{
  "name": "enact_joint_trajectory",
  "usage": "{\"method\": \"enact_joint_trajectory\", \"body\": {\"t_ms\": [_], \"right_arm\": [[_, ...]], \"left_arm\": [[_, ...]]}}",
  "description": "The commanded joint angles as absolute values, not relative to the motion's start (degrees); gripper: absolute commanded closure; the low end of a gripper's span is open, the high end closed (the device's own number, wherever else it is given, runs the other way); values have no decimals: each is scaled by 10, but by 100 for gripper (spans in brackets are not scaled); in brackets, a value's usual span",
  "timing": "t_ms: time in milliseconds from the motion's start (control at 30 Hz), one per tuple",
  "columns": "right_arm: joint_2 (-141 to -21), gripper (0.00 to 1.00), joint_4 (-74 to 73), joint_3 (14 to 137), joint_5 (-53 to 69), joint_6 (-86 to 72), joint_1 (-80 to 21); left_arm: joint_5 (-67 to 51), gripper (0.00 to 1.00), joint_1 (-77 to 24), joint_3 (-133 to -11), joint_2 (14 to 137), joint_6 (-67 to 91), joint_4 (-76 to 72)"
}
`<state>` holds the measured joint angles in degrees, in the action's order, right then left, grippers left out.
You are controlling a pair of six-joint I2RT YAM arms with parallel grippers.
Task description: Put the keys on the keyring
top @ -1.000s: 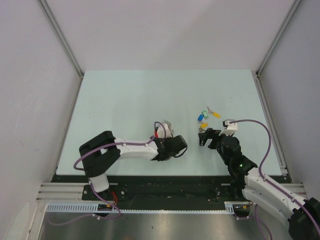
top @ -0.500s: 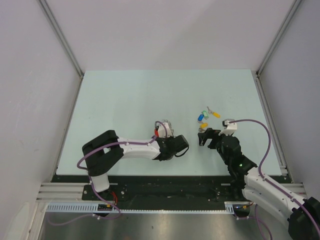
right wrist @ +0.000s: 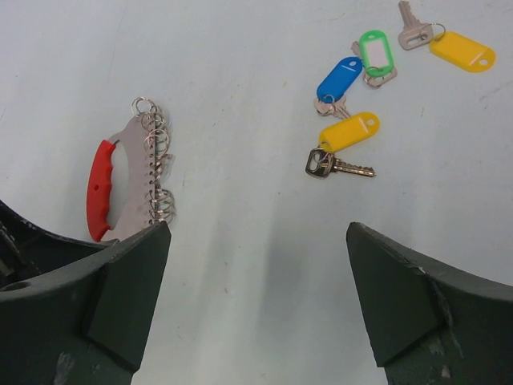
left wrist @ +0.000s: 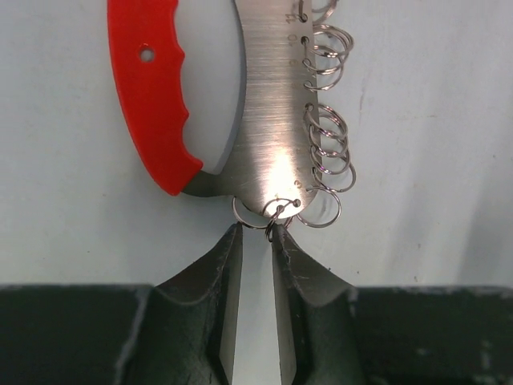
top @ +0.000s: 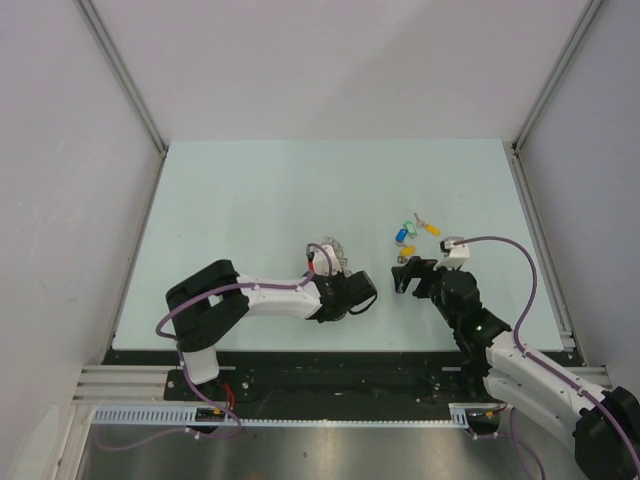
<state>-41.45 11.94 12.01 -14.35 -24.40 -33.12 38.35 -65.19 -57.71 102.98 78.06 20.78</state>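
While keyring (left wrist: 264,120) adjoins left gripper (left wrist: 255,237), keys (right wrist: 349,132) apart

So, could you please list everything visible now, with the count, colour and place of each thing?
keyring: one, red grip on a silvery plate, lying flat near the centre.
small rings: many, silvery, along the plate's edge.
blue-tagged key: one, right of the keyring.
green-tagged key: one, beside the blue one.
near yellow-tagged key: one, dark-headed, just below the blue one.
far yellow-tagged key: one, farthest right.
table: one, pale green.
left gripper: black, narrowly open at the keyring's end.
right gripper: black, wide open.
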Motion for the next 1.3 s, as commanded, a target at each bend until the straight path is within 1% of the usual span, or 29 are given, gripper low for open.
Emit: {"method": "enact_joint_trajectory", "body": {"t_ms": [0, 100, 400, 567, 733, 867, 967, 1000, 1033, 1067, 1100, 1267], "right_arm": [[-423, 3, 156, 118, -126, -233, -329], [-432, 3, 160, 120, -114, -231, -328], [-463, 4, 172, 125, -86, -223, -328], [-471, 4, 177, 126, -76, -220, -328], [-472, 4, 178, 126, -69, -217, -328], [-473, 4, 179, 126, -61, -213, -329], [-475, 4, 181, 126, -53, -210, -328], [-473, 4, 182, 126, -50, -209, -328], [-475, 4, 183, 126, -49, -208, -328], [-475, 4, 183, 126, -48, -207, -328], [-475, 4, 184, 126, -49, -206, -329], [-483, 5, 189, 126, -44, -205, -328]], "left_arm": [[444, 74, -637, -570, 1013, 818, 246], [446, 73, -614, -553, 1001, 817, 241], [434, 69, -532, -509, 950, 715, 167], [397, 66, -528, -483, 923, 615, 91], [361, 66, -528, -451, 895, 534, 29], [336, 66, -522, -410, 843, 461, -31], [304, 68, -509, -393, 804, 407, -38], [297, 69, -505, -392, 797, 386, -33], [290, 74, -502, -391, 789, 374, -27], [279, 79, -498, -391, 788, 356, -19], [269, 80, -497, -391, 788, 320, -16], [181, 80, -472, -374, 814, 247, -47]]}}
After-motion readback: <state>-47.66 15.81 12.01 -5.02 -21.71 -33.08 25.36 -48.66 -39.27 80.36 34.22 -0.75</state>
